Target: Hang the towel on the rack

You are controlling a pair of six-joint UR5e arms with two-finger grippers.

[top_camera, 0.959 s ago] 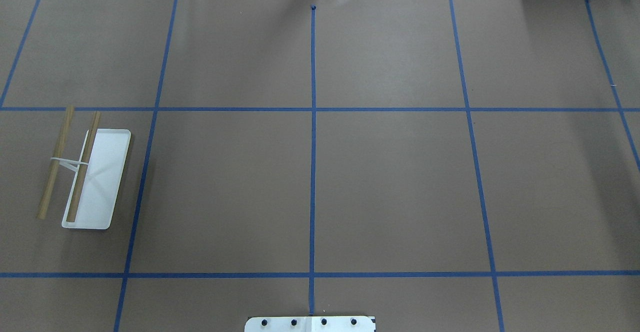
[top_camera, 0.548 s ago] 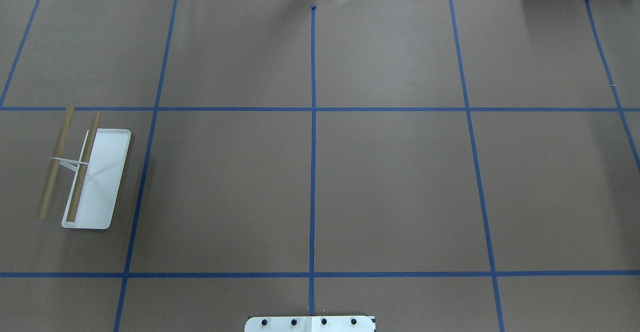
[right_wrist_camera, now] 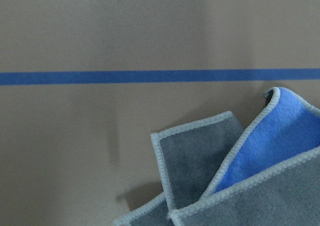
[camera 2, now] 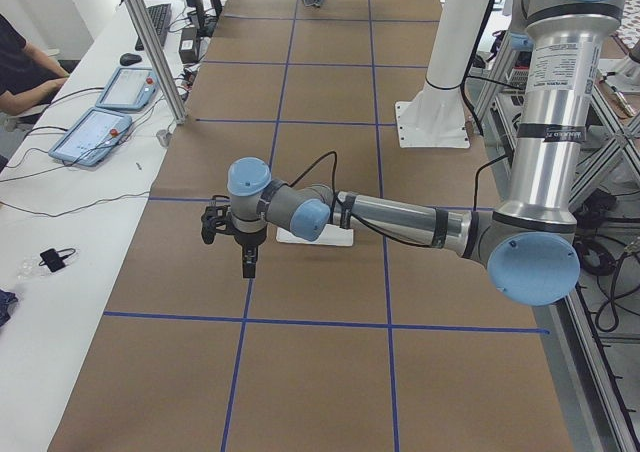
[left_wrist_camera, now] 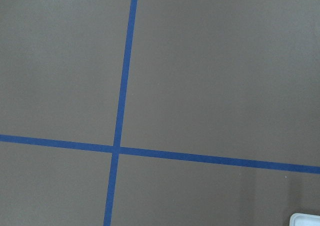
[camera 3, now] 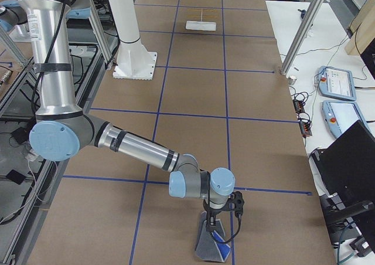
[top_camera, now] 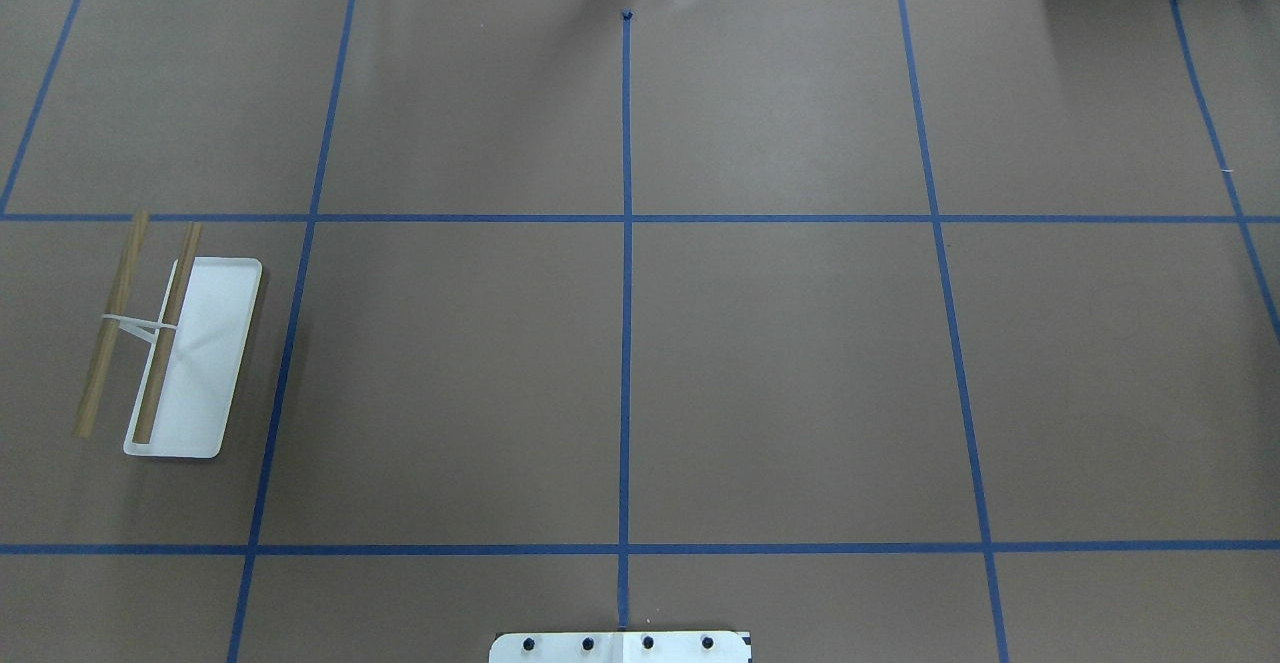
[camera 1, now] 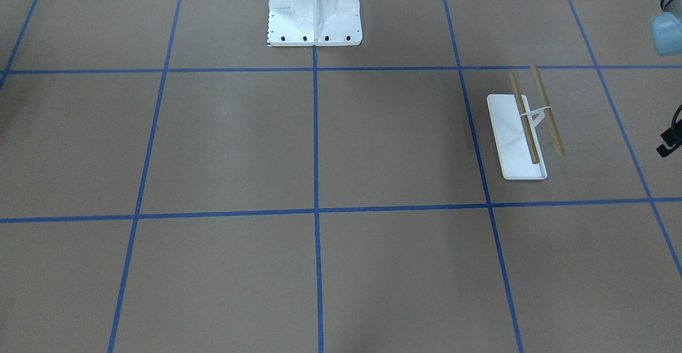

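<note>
The rack stands at the table's left side, with a white tray base and two tan rods; it also shows in the front view and, far off, in the right exterior view. The towel rises in a grey peak with some blue showing, at the table's right end about midway between front and back. The right wrist view shows its grey and blue folds above the paper. My right gripper is at the towel's peak; I cannot tell whether it is shut. My left gripper hangs above the table beside the rack; its state is unclear.
The white bolted pedestal stands at the robot's side of the table. Blue tape lines divide the brown paper. A metal post and tablets stand along the operators' bench, where a person sits.
</note>
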